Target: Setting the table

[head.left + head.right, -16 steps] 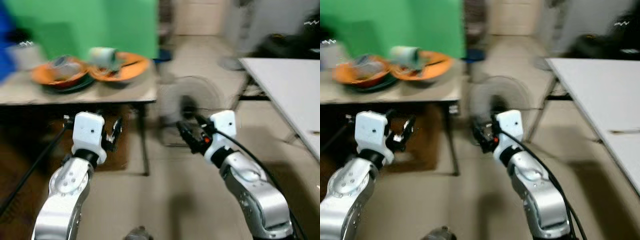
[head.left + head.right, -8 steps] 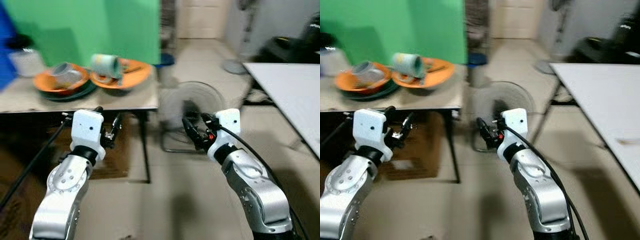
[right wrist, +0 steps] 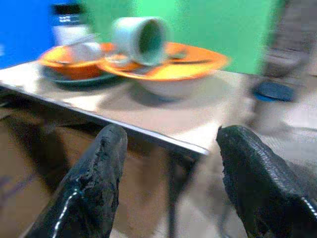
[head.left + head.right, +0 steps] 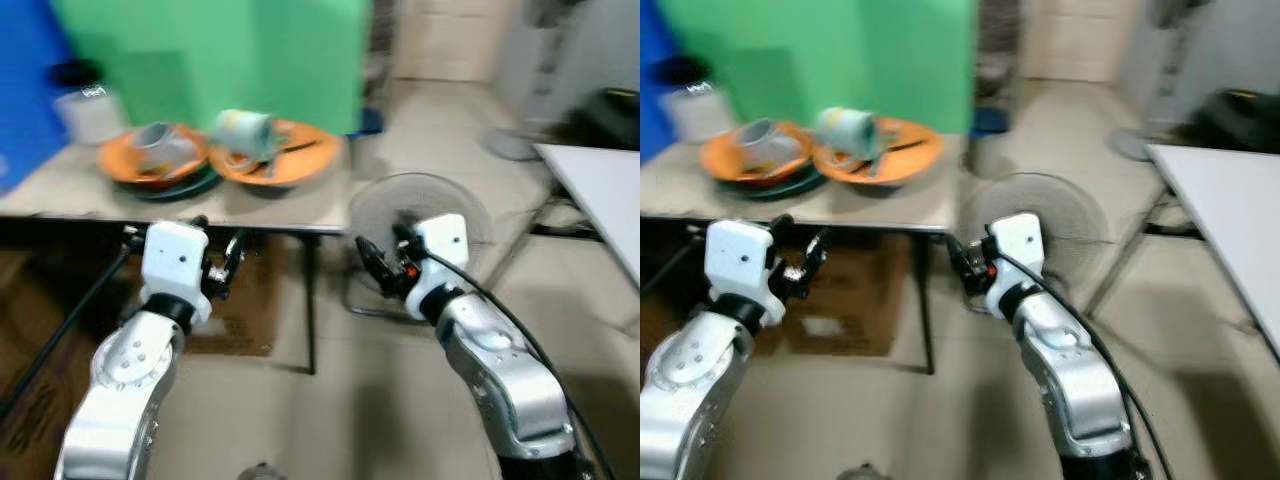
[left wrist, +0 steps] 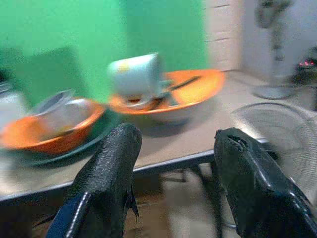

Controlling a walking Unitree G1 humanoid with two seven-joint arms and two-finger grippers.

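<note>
— From the head camera, what is it doing?

— It is facing a small table carrying the crockery; an orange bowl with a pale mug tipped on its side inside it, and beside that a second orange bowl sitting on a dark plate. The left gripper and right gripper are hovering above table height, just short of the near edge, touching nothing; I judge it should square up before reaching.

— And the left wrist?

— Its fingers are standing apart, empty, framing the mug and bowl; better to lift the bowl by its rim so the mug is not rolling out.

— The right wrist?

— Fingers spread too, holding nothing; the table edge is lying between them.

— The room?

— A green screen is standing behind, a floor fan beside the table leg, a white table well apart to the right; the floor is pale.
</note>
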